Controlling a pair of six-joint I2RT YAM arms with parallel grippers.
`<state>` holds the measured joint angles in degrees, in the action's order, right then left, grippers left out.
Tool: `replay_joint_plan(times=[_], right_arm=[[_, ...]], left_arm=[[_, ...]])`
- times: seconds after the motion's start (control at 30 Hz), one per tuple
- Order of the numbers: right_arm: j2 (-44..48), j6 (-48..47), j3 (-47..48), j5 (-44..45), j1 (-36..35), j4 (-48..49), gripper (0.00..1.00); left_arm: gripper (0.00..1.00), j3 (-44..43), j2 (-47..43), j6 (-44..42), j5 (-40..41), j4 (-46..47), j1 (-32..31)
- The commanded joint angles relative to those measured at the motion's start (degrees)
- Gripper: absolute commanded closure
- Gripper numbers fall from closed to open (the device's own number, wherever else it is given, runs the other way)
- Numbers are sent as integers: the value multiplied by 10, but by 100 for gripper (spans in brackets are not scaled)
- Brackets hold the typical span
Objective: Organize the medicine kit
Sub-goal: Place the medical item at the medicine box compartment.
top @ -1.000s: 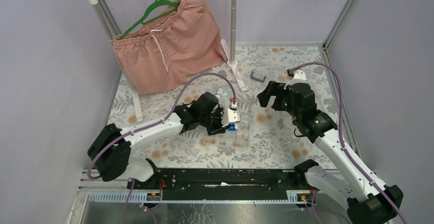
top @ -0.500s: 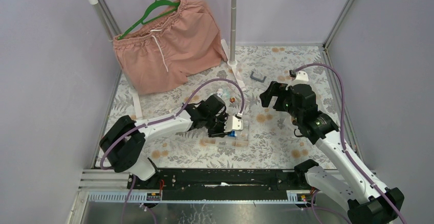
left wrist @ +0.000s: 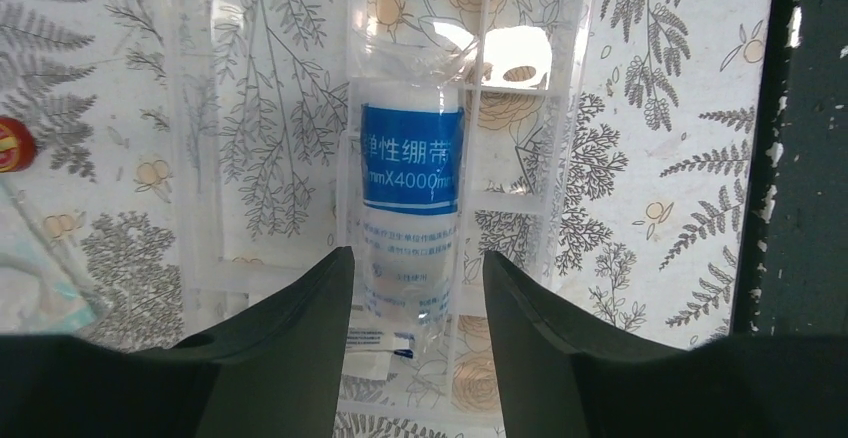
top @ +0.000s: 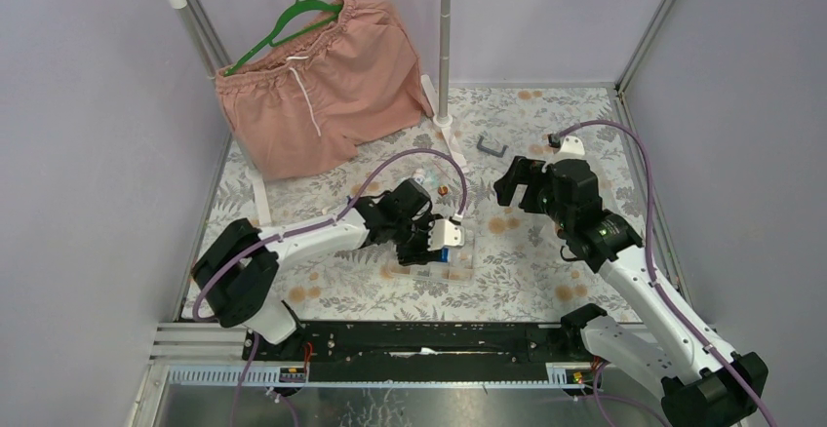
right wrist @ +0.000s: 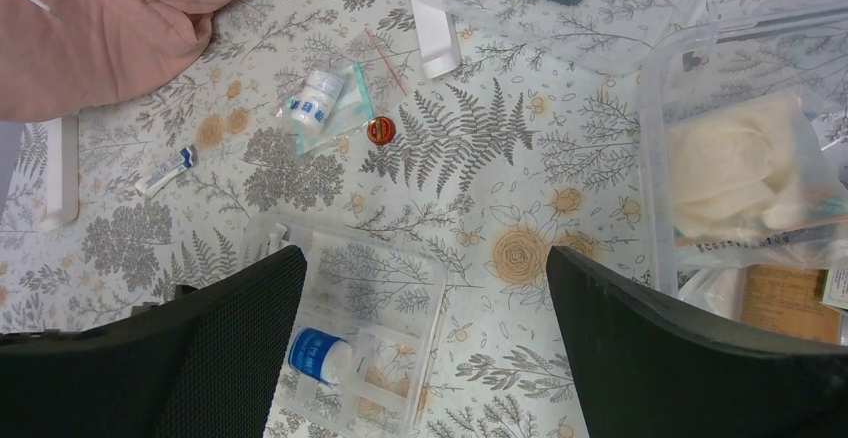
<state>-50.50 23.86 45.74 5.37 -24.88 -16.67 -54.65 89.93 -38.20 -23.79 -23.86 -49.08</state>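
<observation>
Since a second ago the left arm has stretched out lower over the divided clear tray (left wrist: pixel 190 108), and the left gripper (left wrist: pixel 412 258) has let go: its jaws now stand apart. The white bandage roll (left wrist: pixel 410 173) with the blue label lies lengthwise between them, a thin gap showing on each side. The roll rests inside a long compartment of the tray, on the flowered table (top: pixel 527 281) just in front of the arm bases. The right gripper (top: pixel 517 178) hangs spread wide and holding nothing, well apart from the tray. Under it stands the clear box (right wrist: pixel 660 108) holding white gauze and packets. A small bottle (right wrist: pixel 318 98) in a bag lies beyond the tray.
</observation>
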Motion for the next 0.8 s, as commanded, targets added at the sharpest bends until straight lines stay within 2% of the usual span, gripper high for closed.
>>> replay_joint_plan(times=[0.0,0.1,0.17,0.23,0.3,0.4,0.47,0.57,0.77], right_arm=[[1,-2,9,4,-3,-2,0],[-1,-4,8,-2,-3,-4,0],[-5,-14,7,-21,-3,-3,0],[-8,-26,6,-48,-3,-2,0],[-11,-34,3,-74,-3,9,0],[-34,-50,20,-106,-3,3,0],[-55,-59,33,-137,-3,2,0],[-91,-80,56,-186,-8,-2,0],[-194,-163,130,-214,-81,-62,0]], left_arm=[[42,-15,-50,16,3,7,-2],[42,-4,-94,44,7,31,2],[42,20,-134,93,28,87,12],[40,57,-174,148,74,165,31],[35,93,-206,212,121,239,52],[31,109,-227,314,192,290,85],[30,100,-225,376,241,287,110],[29,63,-210,472,285,235,161],[26,19,-188,575,297,133,262]])
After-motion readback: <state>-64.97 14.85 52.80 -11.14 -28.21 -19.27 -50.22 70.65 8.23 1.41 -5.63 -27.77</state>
